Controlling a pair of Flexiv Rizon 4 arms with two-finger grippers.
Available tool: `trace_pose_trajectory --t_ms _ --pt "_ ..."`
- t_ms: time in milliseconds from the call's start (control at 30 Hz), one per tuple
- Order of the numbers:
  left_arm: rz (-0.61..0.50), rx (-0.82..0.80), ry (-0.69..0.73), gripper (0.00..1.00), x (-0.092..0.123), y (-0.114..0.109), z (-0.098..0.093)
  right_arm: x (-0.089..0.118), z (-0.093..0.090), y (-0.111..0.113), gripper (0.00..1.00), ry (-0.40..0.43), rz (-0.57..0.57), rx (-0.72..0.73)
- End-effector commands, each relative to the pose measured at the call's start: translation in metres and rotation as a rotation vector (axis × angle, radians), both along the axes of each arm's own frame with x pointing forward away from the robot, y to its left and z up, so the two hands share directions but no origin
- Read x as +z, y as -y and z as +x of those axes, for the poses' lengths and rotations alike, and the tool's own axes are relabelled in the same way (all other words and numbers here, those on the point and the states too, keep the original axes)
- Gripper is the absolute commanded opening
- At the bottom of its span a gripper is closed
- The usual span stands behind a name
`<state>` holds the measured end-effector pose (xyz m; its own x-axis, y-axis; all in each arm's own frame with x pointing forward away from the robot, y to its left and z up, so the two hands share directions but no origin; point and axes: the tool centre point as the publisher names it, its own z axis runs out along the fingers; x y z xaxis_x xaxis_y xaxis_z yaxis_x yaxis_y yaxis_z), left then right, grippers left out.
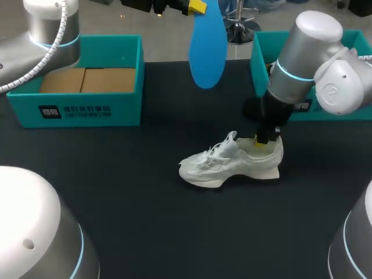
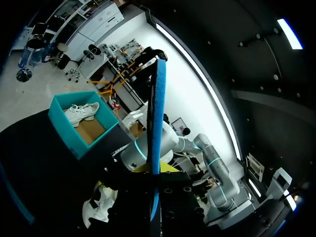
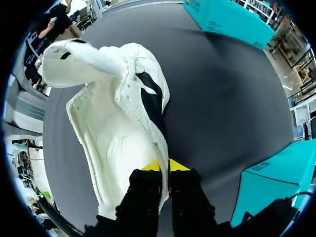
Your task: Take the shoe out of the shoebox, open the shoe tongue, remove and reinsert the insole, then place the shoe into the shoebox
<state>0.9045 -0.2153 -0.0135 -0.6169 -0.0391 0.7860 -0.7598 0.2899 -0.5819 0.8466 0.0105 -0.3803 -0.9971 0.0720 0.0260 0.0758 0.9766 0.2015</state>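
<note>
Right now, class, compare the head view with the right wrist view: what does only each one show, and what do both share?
Only the head view shows the blue insole held above the table by the left gripper, and the cardboard inside the left shoebox. Only the right wrist view looks into the white shoe from up close, its heel wall between the fingers of the right gripper. Both show the shoe, that gripper shut on its heel, and the table.
</note>
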Motion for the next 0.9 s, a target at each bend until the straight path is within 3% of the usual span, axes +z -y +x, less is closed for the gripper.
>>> trace_pose_trajectory --t_ms 33,200,300,467,900 --pt "-0.002 0.000 0.000 0.00 -0.001 0.000 0.000 0.031 -0.004 0.006 0.00 0.008 0.027 0.013" --pt "-0.002 0.000 0.000 0.00 -0.001 0.000 0.000 0.076 0.000 0.012 0.00 0.019 0.019 0.041" --pt "-0.002 0.000 0.000 0.00 -0.001 0.000 0.000 0.093 0.001 0.016 0.00 0.029 0.015 0.059" --pt "-0.002 0.000 0.000 0.00 -0.001 0.000 0.000 0.095 0.005 0.012 0.00 0.011 0.006 0.159" --pt "-0.002 0.000 0.000 0.00 -0.001 0.000 0.000 0.095 0.005 0.012 0.00 0.011 0.006 0.159"
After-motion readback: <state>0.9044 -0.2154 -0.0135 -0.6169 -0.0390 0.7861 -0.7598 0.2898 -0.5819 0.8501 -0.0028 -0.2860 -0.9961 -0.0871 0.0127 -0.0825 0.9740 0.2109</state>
